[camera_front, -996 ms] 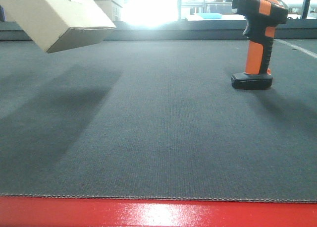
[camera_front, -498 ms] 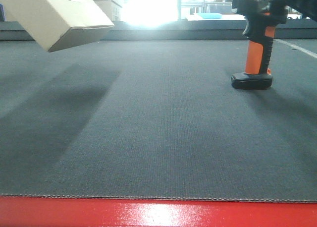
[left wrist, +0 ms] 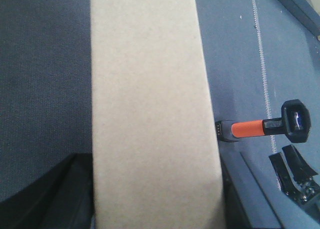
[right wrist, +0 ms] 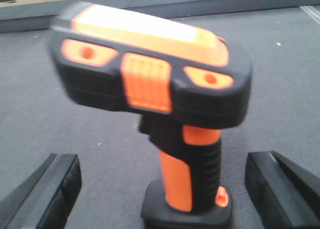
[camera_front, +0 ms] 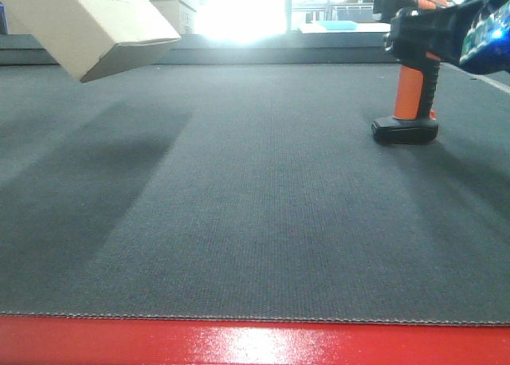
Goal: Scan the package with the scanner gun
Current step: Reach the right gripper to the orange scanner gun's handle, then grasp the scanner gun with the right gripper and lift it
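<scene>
The scanner gun [camera_front: 410,78] stands upright on its flat base near the desk's [camera_front: 255,221] far right edge. It looks rigid and top-heavy, so it is best pinched across the orange handle, which the right claw [right wrist: 162,189] straddles with jaws wide apart. The package [camera_front: 88,22], likely light, stiff cardboard, hangs tilted above the far left corner, clamped in the left claw [left wrist: 152,194].

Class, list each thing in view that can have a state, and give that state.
package: held clear of the mat, tilted
scanner gun: upright on its base, ungripped
left claw: shut on the package
right claw: open, flanking the scanner gun
</scene>
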Controlling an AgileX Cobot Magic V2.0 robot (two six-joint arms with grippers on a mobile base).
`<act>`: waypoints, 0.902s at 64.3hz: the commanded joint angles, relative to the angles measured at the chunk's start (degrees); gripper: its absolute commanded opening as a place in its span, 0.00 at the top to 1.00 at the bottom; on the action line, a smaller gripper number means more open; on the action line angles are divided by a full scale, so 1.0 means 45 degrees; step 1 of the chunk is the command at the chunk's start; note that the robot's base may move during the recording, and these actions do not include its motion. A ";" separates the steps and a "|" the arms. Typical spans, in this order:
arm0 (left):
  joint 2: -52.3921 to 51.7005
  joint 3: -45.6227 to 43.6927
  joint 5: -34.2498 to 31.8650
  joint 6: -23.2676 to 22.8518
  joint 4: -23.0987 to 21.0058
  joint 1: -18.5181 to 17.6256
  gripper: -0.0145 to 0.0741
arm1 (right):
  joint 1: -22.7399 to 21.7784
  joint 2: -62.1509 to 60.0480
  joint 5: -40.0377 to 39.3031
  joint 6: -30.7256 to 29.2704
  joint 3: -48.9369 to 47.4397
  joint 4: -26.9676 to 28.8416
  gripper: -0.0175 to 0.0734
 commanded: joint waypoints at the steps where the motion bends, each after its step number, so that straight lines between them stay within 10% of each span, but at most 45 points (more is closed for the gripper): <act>1: -0.0077 -0.0048 -0.0093 0.0099 -0.0364 0.0024 0.96 | 0.0039 0.0265 -0.1218 -0.0003 -0.0095 0.0221 0.18; 58: -0.0077 -0.0048 -0.0168 0.0099 0.0376 0.0024 0.96 | 0.0067 0.2366 -0.2681 0.0904 -0.1776 0.0221 0.18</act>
